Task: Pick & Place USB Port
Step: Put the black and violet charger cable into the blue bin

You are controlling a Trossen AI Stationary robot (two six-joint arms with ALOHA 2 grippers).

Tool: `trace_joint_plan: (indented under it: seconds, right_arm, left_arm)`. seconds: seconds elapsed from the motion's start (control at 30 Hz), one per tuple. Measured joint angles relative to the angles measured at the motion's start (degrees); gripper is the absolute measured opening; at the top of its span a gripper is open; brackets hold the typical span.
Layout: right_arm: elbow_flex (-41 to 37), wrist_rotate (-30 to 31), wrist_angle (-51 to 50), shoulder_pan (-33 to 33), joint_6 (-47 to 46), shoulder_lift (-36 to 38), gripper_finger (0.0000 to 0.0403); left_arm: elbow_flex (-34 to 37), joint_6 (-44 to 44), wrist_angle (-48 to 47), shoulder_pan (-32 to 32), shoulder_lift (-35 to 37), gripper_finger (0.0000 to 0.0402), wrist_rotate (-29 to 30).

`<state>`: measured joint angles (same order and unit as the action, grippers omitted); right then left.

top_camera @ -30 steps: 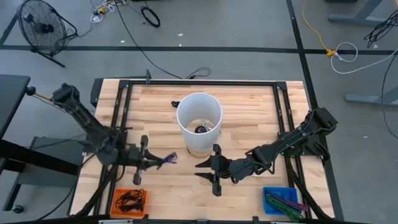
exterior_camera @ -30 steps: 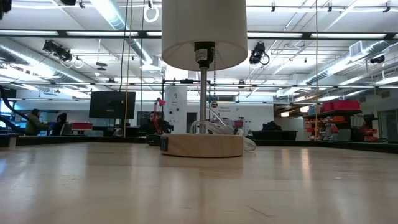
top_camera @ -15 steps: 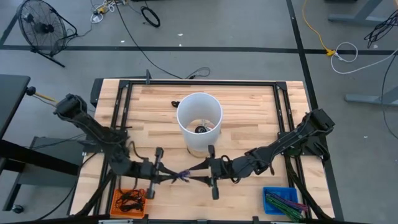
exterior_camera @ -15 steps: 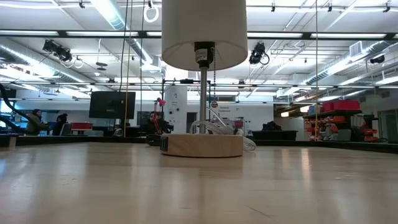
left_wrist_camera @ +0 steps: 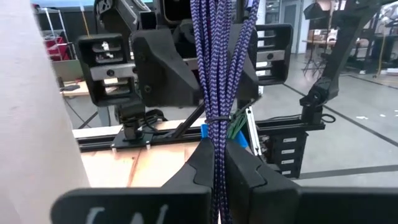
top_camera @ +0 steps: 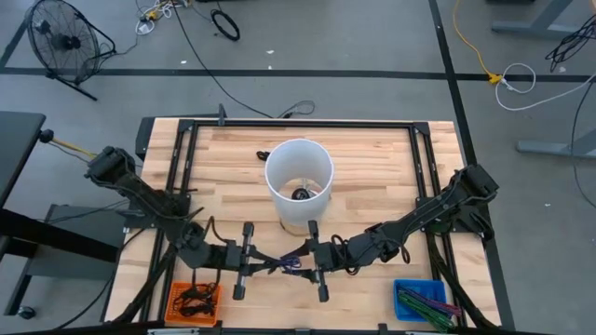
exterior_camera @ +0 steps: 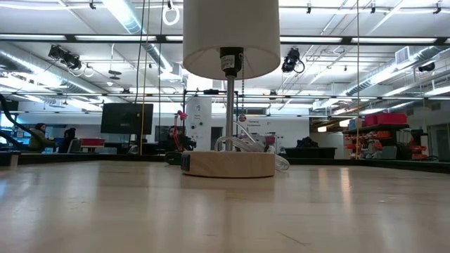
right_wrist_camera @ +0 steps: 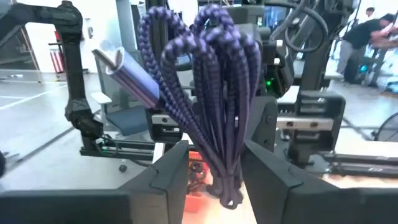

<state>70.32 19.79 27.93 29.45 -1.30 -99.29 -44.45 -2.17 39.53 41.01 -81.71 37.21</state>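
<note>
Holding the purple cable bundle [top_camera: 290, 264] low centre of the high view, my left gripper [top_camera: 253, 261] pinches it; the right gripper's [top_camera: 312, 261] fingers straddle it, unclosed.

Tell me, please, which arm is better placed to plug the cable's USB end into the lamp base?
Probably the right: its gripper brackets the purple cable with the plug free, below the lamp base.

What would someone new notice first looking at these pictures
The two grippers meet near the table's front edge, in front of the white-shaded lamp: the left gripper is shut on a bundled purple braided USB cable, and the right gripper, fingers open, straddles the bundle.
</note>
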Motion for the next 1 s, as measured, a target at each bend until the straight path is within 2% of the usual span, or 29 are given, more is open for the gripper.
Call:
trace_joint_plan:
  seconds: [0.1, 0.17, 0.23, 0.3, 0.37, 0.63, 0.87, 1.0]
  right_arm:
    - [0.0, 1.4, 1.6, 0.0, 3.6, 0.0, 0.0153]
    - [0.0, 1.6, 1.3, 0.0, 3.7, 0.0, 0.0141]
    - [0.0, 1.7, 0.2, 0.0, 3.7, 0.0, 0.0106]
    - [0.0, 1.8, 0.1, 0.0, 3.7, 0.0, 0.0048]
    - [0.0, 2.2, 0.1, 0.0, 3.7, 0.0, 0.0020]
    - [0.0, 4.9, -1.9, 1.4, 1.8, 0.7, 0.0011]
    - [0.0, 12.5, -14.3, 6.5, -5.1, 6.1, 0.0011]
    - [0.0, 12.4, -23.9, 9.9, -14.5, 10.8, 0.0011]
  left_arm:
    - [0.0, 0.1, 0.1, -0.4, -0.1, 0.0015, -0.6]
    - [0.0, 0.1, 0.2, -0.6, -0.3, 0.0015, -0.7]
    - [0.0, 0.2, -0.2, -0.7, -0.4, 0.0023, -0.9]
    - [0.0, 0.6, -0.3, -0.9, -0.4, 0.0033, -1.0]
    - [0.0, 1.5, -0.5, -1.1, -0.4, 0.0039, -1.3]
    - [0.1, 1.5, -0.4, -0.6, -0.5, 0.0046, -1.2]
    - [0.0, -1.6, 1.1, 1.8, 0.4, 0.0047, -1.6]
    - [0.0, -2.0, 1.1, 2.5, 1.2, 0.0048, -1.0]
